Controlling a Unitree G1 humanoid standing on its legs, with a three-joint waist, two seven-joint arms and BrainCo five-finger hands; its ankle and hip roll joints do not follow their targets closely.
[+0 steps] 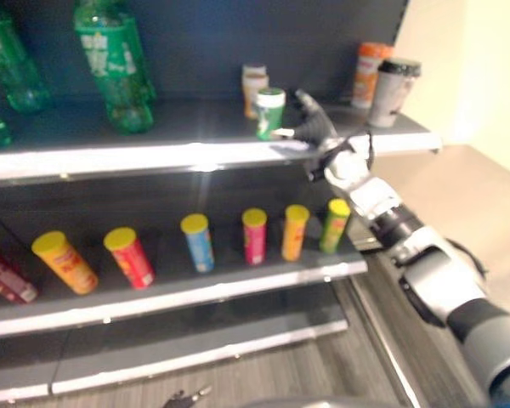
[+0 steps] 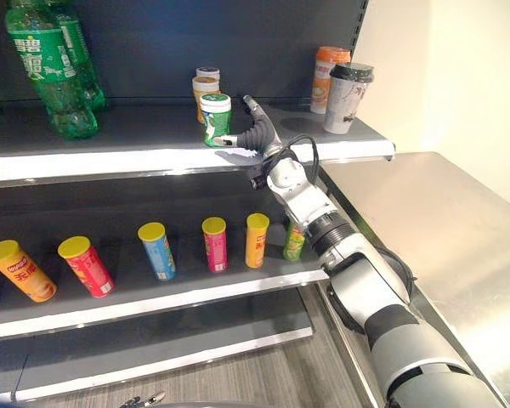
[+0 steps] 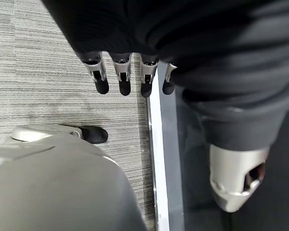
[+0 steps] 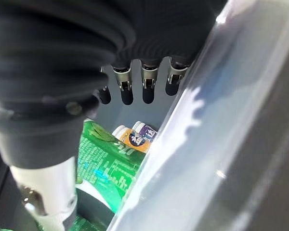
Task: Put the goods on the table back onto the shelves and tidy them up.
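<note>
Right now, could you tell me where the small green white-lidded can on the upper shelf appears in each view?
Left eye view: the green can stands at the upper shelf's front edge, right of centre, by the right hand.
Right eye view: same spot, left of centre.
Right wrist view: green label beside the thumb.
Left wrist view: not in it.
Shared landmark: the orange can behind.

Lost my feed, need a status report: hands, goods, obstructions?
Right hand open beside green white-lidded canister on upper shelf. Left hand open, idle. Orange and purple canisters stand behind canister.

Green bottle (image 2: pixel 47 72) top (and neighbours) beyond the frame edge.
</note>
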